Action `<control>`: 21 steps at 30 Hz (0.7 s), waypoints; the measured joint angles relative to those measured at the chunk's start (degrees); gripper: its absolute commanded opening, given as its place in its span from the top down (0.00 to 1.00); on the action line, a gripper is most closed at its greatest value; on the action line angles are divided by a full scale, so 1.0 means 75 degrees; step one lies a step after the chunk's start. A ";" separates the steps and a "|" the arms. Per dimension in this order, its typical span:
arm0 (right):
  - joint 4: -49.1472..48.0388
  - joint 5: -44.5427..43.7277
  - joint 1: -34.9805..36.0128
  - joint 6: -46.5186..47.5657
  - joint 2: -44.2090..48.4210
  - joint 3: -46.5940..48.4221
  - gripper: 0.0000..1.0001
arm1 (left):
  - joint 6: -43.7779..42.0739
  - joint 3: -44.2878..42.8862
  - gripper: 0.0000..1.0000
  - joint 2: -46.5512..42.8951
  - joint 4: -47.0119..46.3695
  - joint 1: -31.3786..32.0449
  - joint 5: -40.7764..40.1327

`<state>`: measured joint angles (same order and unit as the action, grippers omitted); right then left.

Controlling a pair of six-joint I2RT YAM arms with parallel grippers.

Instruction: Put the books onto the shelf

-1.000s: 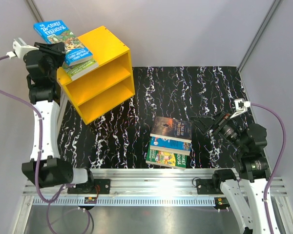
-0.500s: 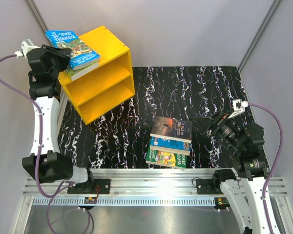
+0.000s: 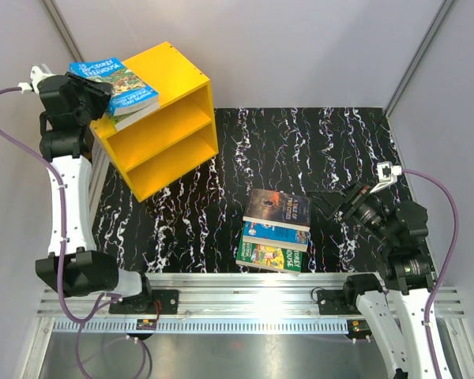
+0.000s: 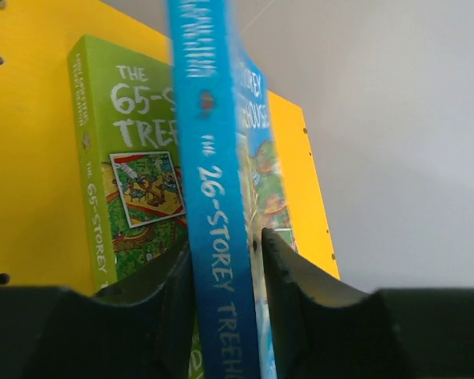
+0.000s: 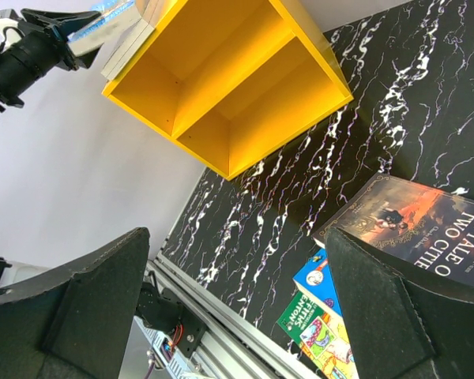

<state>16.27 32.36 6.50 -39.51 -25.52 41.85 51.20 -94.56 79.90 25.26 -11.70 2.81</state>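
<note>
The yellow shelf [image 3: 170,118] stands at the back left. A green Treehouse book [image 4: 130,181] lies on its flat top. A blue Treehouse book [image 3: 118,79] rests over the green one, and my left gripper [image 4: 225,308] is opening around the blue book's spine end [image 4: 209,158], one finger on each side. Three more books are stacked on the table: a dark one [image 3: 278,208] on top, a blue one [image 3: 272,234], a green one [image 3: 268,256]. To the right of that stack, above the table, my right gripper [image 3: 336,204] is open and holds nothing [image 5: 237,300].
A black, white-veined mat [image 3: 332,150] covers the table. Grey walls close in the back and both sides. An aluminium rail [image 3: 245,284] with the arm bases runs along the near edge. The shelf's two open compartments [image 5: 245,87] face the front.
My left gripper has lowered the blue book onto the green book on the shelf top. The right arm has hardly moved.
</note>
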 measured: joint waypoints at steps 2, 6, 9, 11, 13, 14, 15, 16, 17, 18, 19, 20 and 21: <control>0.0009 0.0000 0.0000 0.0000 0.0026 -0.0006 0.00 | -0.0105 -0.0052 0.42 0.0000 0.0117 -0.0026 -0.0015; 0.0026 0.0000 0.0000 0.0003 0.0038 -0.0006 0.00 | -0.0283 -0.0085 0.24 0.0006 0.0391 -0.0119 -0.0029; 0.0038 0.0000 0.0000 0.0006 0.0044 -0.0006 0.00 | -0.0391 -0.0245 0.16 0.0023 0.0516 -0.0157 -0.0023; 0.0055 0.0000 0.0000 0.0009 0.0052 -0.0006 0.00 | -0.0519 -0.0519 0.14 0.0128 0.0810 -0.0189 -0.0017; 0.0079 0.0000 0.0000 0.0009 0.0055 -0.0006 0.00 | -0.0670 -0.0880 0.07 0.0306 0.1087 -0.0227 -0.0015; 0.0102 0.0000 0.0000 0.0012 0.0061 -0.0006 0.00 | -0.0734 -0.1072 0.06 0.0411 0.1230 -0.0248 0.0003; 0.0134 0.0000 0.0000 0.0015 0.0070 -0.0006 0.00 | -0.0784 -0.1195 0.04 0.0487 0.1306 -0.0265 0.0020; 0.0166 0.0000 0.0000 0.0023 0.0085 -0.0006 0.00 | -0.0863 -0.1352 0.02 0.0592 0.1425 -0.0294 0.0058; 0.0198 0.0000 0.0000 0.0029 0.0102 -0.0006 0.00 | -0.0933 -0.1510 0.02 0.0697 0.1542 -0.0323 0.0111; 0.0230 0.0000 0.0000 0.0032 0.0119 -0.0006 0.00 | -0.1005 -0.1655 0.01 0.0796 0.1641 -0.0353 0.0172; 0.0259 -0.0003 0.0000 0.0038 0.0140 -0.0006 0.00 | -0.1075 -0.1769 0.01 0.0877 0.1716 -0.0370 0.0224; 0.0291 -0.0003 0.0000 0.0044 0.0157 -0.0006 0.00 | -0.1151 -0.1856 0.01 0.0941 0.1798 -0.0388 0.0268; 0.0323 -0.0003 0.0000 0.0058 0.0172 -0.0006 0.00 | -0.1209 -0.1897 0.01 0.0970 0.1874 -0.0391 0.0294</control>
<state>18.70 32.34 6.50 -39.07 -24.23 41.80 42.13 -108.79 87.18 39.31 -14.63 5.02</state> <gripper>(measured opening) 0.994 0.983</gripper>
